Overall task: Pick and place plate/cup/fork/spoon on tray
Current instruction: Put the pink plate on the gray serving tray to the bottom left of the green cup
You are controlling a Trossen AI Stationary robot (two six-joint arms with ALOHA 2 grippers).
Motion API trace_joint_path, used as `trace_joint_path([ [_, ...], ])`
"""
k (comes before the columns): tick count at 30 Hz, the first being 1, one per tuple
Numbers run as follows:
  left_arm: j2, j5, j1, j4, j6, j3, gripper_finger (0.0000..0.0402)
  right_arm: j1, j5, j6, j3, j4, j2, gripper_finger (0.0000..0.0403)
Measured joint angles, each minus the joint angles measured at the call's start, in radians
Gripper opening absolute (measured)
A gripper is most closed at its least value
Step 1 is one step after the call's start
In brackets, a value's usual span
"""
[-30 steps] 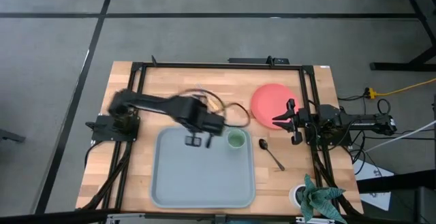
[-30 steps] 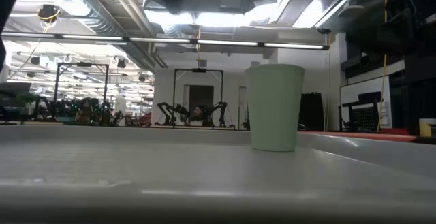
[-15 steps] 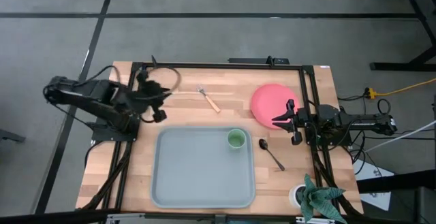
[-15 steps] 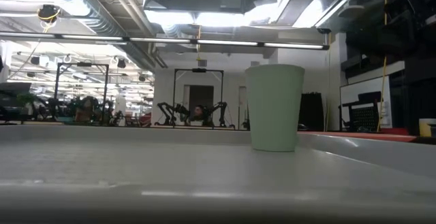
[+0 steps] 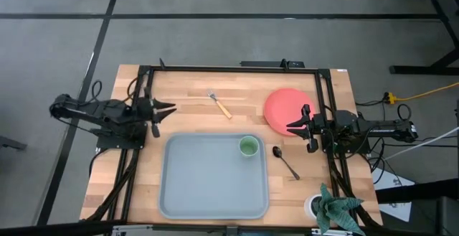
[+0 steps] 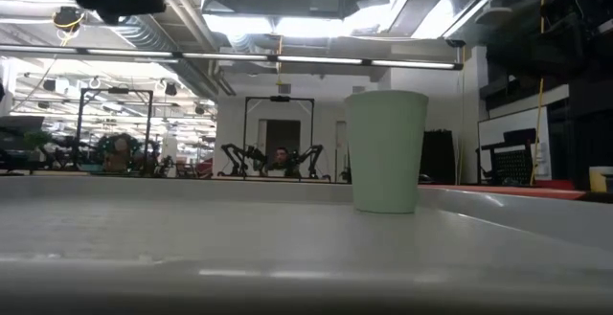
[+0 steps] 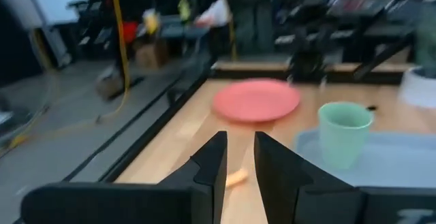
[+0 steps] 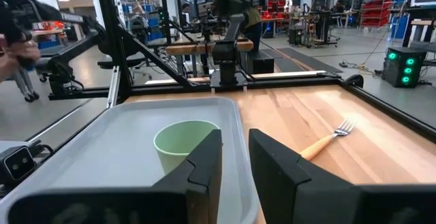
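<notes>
The pale-green cup (image 5: pixel 248 147) stands upright on the blue-grey tray (image 5: pixel 208 186), by the tray's far right corner; it also shows in the low view (image 6: pixel 386 150). The coral-red plate (image 5: pixel 285 107) lies flat on the table at the far right. The fork (image 5: pixel 220 105) lies on the wood beyond the tray. The dark spoon (image 5: pixel 285 161) lies to the right of the tray. My left gripper (image 5: pixel 163 109) is partly open and empty at the table's left side, pointing right. My right gripper (image 5: pixel 292 125) is partly open and empty at the plate's near right edge, pointing left.
A white pot with a green plant (image 5: pixel 326 206) stands at the near right corner. A black frame (image 5: pixel 229 68) runs round the table's far and side edges. Bare wood lies between the fork and the tray's far rim.
My left arm has drawn back from above the tray's far part beside the cup toward the table's left edge, and now points right. The fork, which the arm covered, shows again. The cup has stayed where it was.
</notes>
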Motion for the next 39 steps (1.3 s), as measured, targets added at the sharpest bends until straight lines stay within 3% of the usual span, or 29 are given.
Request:
trace_joint_path([
  [6, -0.155, 0.015, 0.000, 0.207, 0.085, -0.200, 0.0069, 0.000, 0.000, 0.000, 0.000, 0.000, 0.000, 0.0080],
  [10, -0.205, 0.058, 0.000, 0.226, 0.085, -0.260, 0.0069, 0.000, 0.000, 0.000, 0.000, 0.000, 0.000, 0.0080],
  [16, -0.214, 0.148, 0.000, 0.226, 0.086, -0.292, 0.0069, 0.000, 0.000, -0.001, 0.000, -0.001, 0.000, 0.0080],
  [30, -0.213, 0.151, 0.000, 0.291, 0.085, -0.403, 0.0069, 0.000, 0.007, -0.041, 0.000, -0.010, 0.000, 0.0080],
  [39, -0.211, 0.146, 0.000, 0.285, 0.068, -0.403, 0.0069, 0.000, 0.010, -0.088, 0.000, -0.035, 0.052, 0.0080],
])
